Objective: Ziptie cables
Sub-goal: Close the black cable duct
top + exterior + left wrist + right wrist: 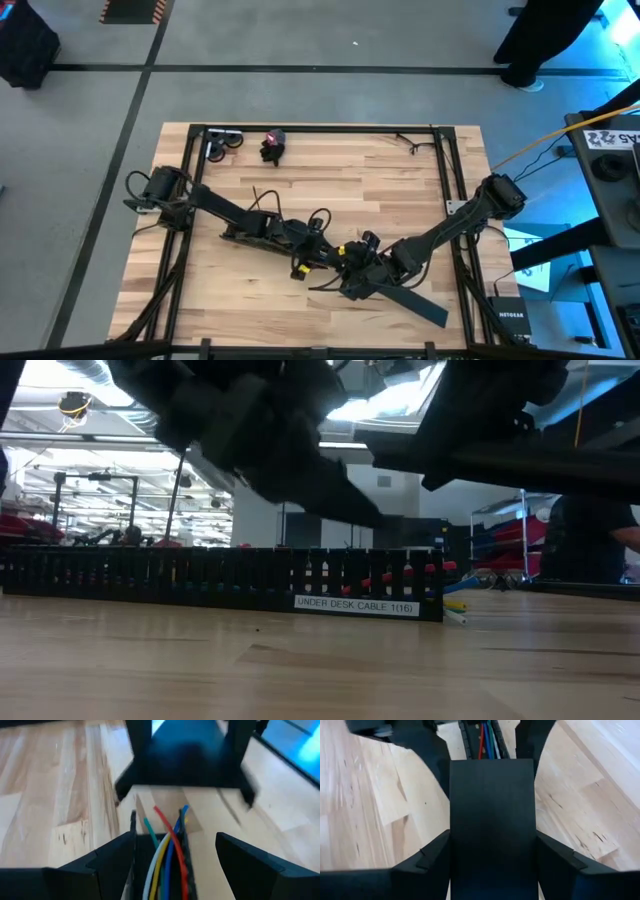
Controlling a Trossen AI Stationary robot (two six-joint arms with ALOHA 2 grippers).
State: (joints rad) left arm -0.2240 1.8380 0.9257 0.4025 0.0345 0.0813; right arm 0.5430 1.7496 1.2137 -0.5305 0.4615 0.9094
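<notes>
A long black slotted channel (220, 578) lies on the wooden bench (320, 670), running from the picture's left edge to just right of centre. A white label (356, 605) on its near side reads "UNDER DESK CABLE 1(16)". Red cables (392, 578) show through the slots near the right end, and yellow and white cable ends (455, 610) stick out of that end, just above the bench. Dark, blurred arm parts (300, 440) hang overhead. Behind stands a workshop with shelving (500, 540).

Red, blue, yellow, white and green cables (167, 852) lie in a black slotted channel (220, 580) with a white label (356, 605) in black lettering. Flat cover (493, 825) black. Table (330, 165) pale wood-grain.
</notes>
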